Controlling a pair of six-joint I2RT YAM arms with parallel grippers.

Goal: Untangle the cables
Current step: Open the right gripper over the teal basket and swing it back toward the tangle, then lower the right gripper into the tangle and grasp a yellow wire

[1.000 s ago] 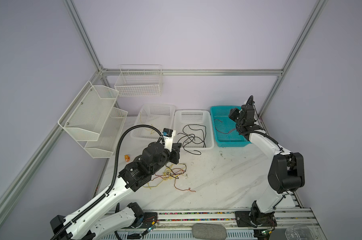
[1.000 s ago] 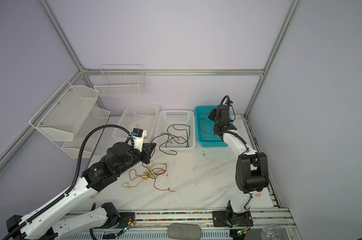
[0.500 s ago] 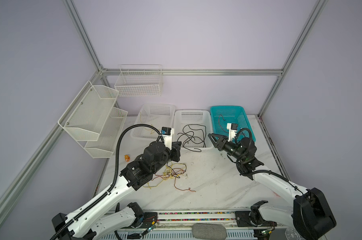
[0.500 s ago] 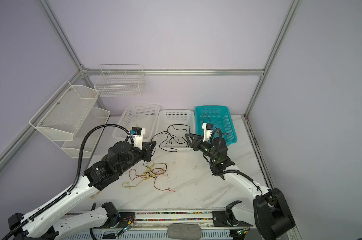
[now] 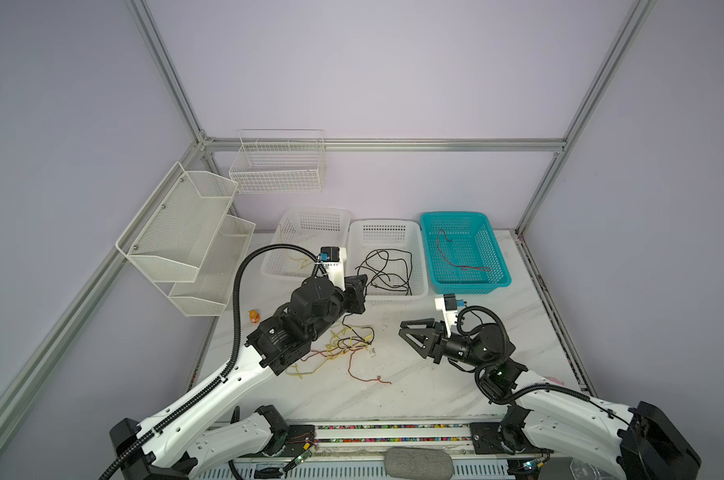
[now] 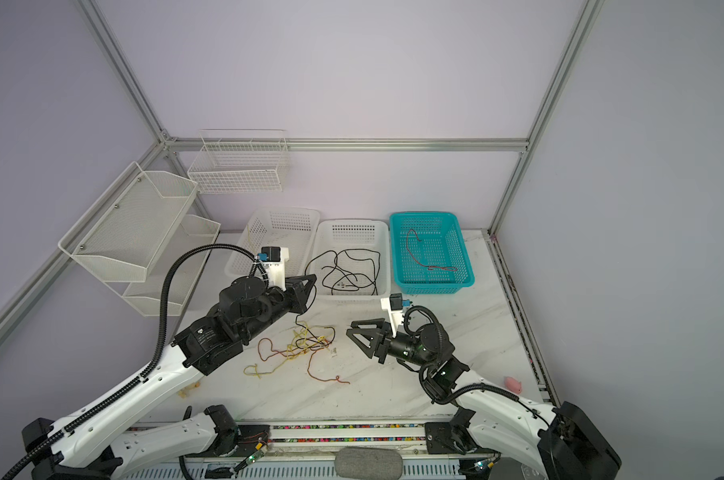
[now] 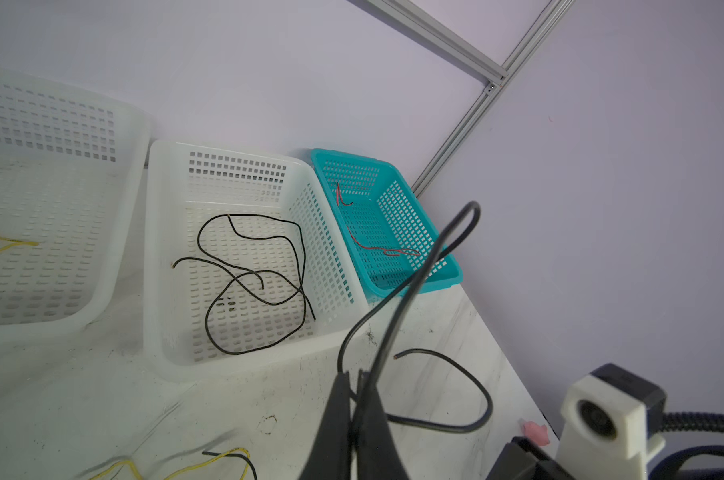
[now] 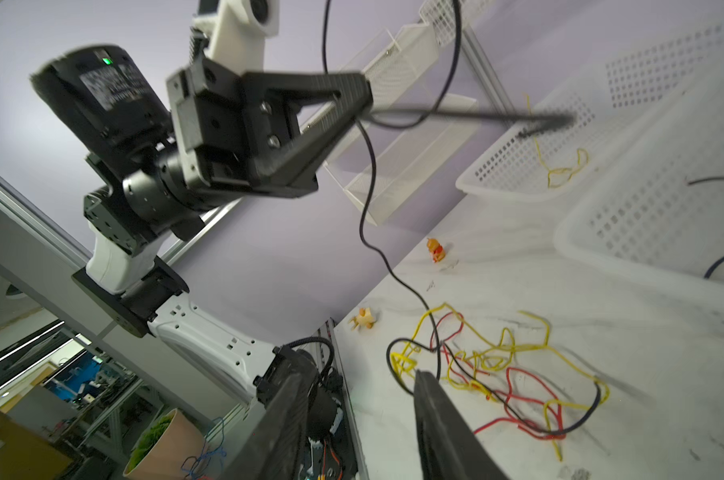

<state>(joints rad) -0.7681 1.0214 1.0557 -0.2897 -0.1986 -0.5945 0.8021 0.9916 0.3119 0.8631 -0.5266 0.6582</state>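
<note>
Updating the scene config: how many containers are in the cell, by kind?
White plastic baskets: 2
Teal plastic basket: 1
Wall wire basket: 1
Wall mesh shelf: 1
Total: 5

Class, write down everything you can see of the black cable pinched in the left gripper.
The black cable is a thin, floppy, smooth-sheathed wire, clamped partway along between the shut jaws of the left gripper, above the table. One part loops up beyond the gripper and curls round to a free end, seen in the left wrist view. The other part hangs slack and runs down into the tangle of yellow and red cables on the table, threaded among them.
</note>
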